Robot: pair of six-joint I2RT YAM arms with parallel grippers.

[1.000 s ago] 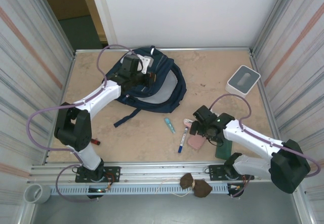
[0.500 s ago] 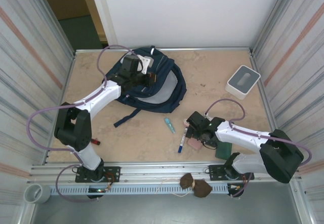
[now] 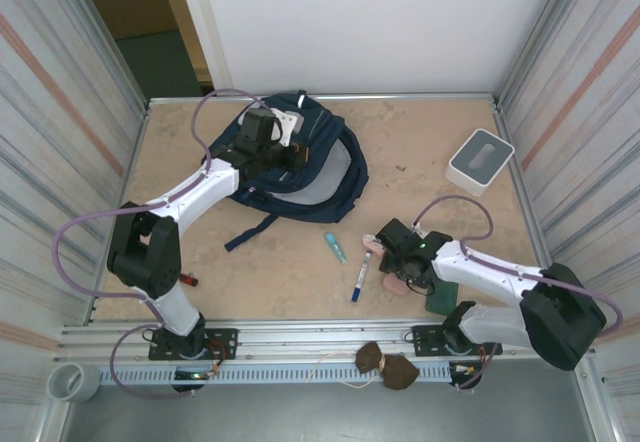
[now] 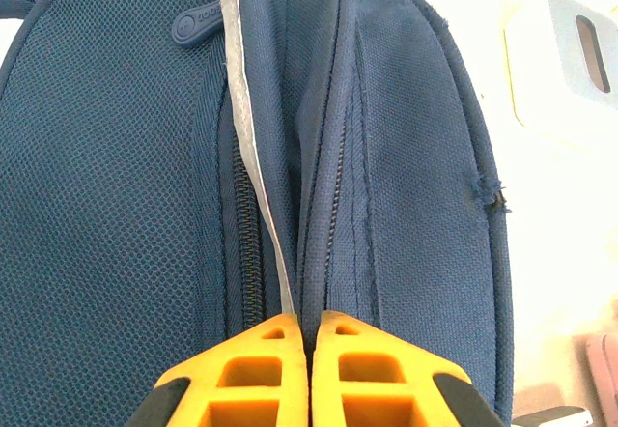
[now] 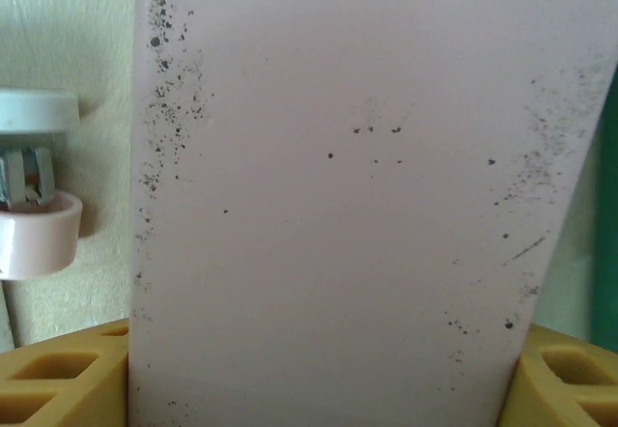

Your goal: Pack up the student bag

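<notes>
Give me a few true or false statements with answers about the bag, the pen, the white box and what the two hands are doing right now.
1. The left hand is shut on the fabric of the student bag. True.
2. The blue pen lies inside the student bag. False: it lies on the table, between the bag and the right arm.
3. A pink flat item sits between the fingers of the right hand. True.
4. The white box stands at the table's left edge. False: it stands near the far right corner.
</notes>
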